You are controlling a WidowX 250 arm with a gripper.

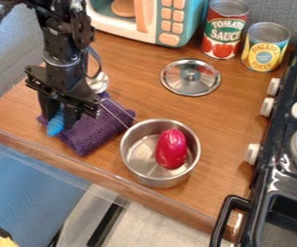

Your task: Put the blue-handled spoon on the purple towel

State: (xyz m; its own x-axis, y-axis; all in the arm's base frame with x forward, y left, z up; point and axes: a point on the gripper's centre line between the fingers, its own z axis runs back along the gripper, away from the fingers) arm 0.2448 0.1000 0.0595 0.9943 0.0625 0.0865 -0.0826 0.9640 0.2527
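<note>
From where I stand, the black gripper [60, 116] hangs over the left part of the wooden surface [232, 116], its fingers pinching a blue thing [55, 126] whose rounded tip pokes out below them. Right beneath is a folded purple towel [90, 136]; I can't tell whether the blue thing touches it. Behind the gripper shows a shiny, rounded metal piece [98, 83], and whether it is joined to the blue thing I can't make out. Beside the towel sits a metal pot [140, 169], its wire handle [117, 116] reaching back over the cloth, with a smooth red thing [171, 148] inside. Farther back a round metal lid [190, 77] lies flat, knob up. Behind that stand a red can of tomato sauce [222, 33] and, near it, a yellow can [265, 47], with a toy microwave [170, 21] to their left. A black toy stove [283, 144] runs along the right side.
</note>
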